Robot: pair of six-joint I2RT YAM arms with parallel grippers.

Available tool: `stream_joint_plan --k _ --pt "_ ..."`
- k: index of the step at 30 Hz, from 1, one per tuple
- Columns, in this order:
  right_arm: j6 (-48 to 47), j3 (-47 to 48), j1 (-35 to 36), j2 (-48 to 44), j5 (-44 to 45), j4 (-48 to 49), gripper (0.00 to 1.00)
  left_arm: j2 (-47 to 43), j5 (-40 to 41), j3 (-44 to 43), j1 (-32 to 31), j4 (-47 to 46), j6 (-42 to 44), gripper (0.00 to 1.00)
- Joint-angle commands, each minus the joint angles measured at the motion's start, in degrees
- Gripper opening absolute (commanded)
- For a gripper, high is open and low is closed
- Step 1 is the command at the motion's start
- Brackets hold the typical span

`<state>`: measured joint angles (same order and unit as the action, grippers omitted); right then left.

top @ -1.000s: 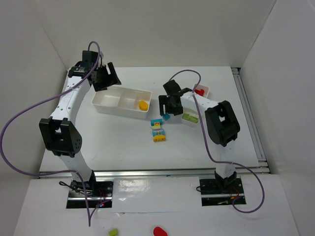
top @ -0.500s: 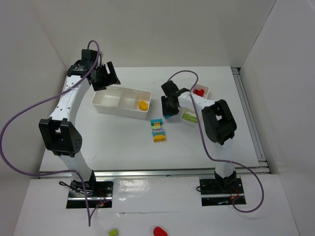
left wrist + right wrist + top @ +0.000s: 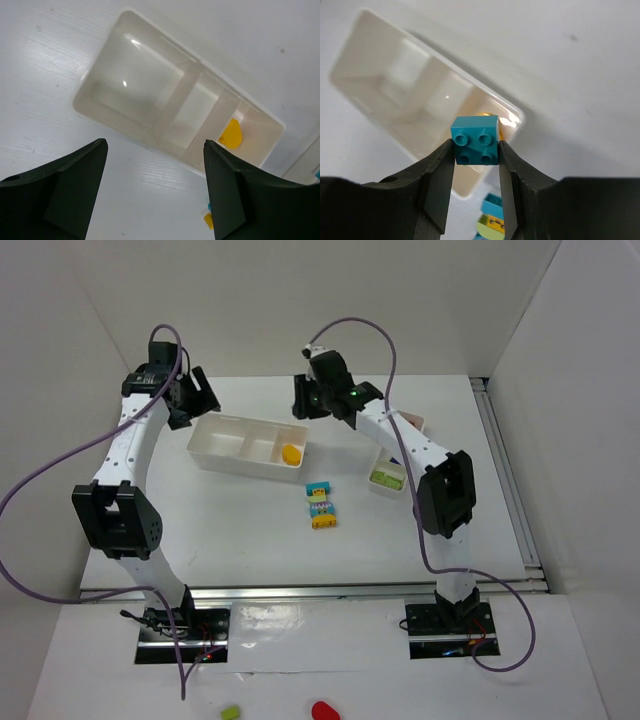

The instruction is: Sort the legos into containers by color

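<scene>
A white worktop (image 3: 250,530) with plain white walls around it is carrying everything. A wide, shallow white plastic tray (image 3: 240,469) is lying near the back edge, its long side running left to right. An orange plastic piece (image 3: 291,453) is sitting in its right-end compartment, and the other two compartments are looking bare.

The right end effector (image 3: 476,150) is squeezing a small cyan-blue studded brick (image 3: 475,135), hanging over the tray's right back corner. So the tray is lying just below and to the left of the brick, and the right arm is the nearer one. I am guessing the brick is needing a compartment away from the orange piece.

The left end effector (image 3: 155,145) is standing wide with nothing in it, above the tray's left back corner. A little stack of mixed bricks (image 3: 321,506) is waiting near the worktop's middle. A narrow white tray (image 3: 385,489) holding a lime green brick (image 3: 386,478) is sitting nearer the right edge.
</scene>
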<state>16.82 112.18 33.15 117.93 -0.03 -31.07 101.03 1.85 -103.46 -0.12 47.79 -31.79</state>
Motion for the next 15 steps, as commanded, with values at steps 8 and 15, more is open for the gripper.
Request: stream_joint_plan --k 8,15 --pt "-5.2 18.9 6.3 15.8 -10.3 9.6 0.41 -4.0 4.8 6.0 3.5 0.5 -3.7 0.87" --pt "-4.1 25.7 6.3 22.6 -8.3 8.5 0.81 -4.0 3.8 6.5 5.1 0.5 -2.5 0.87"
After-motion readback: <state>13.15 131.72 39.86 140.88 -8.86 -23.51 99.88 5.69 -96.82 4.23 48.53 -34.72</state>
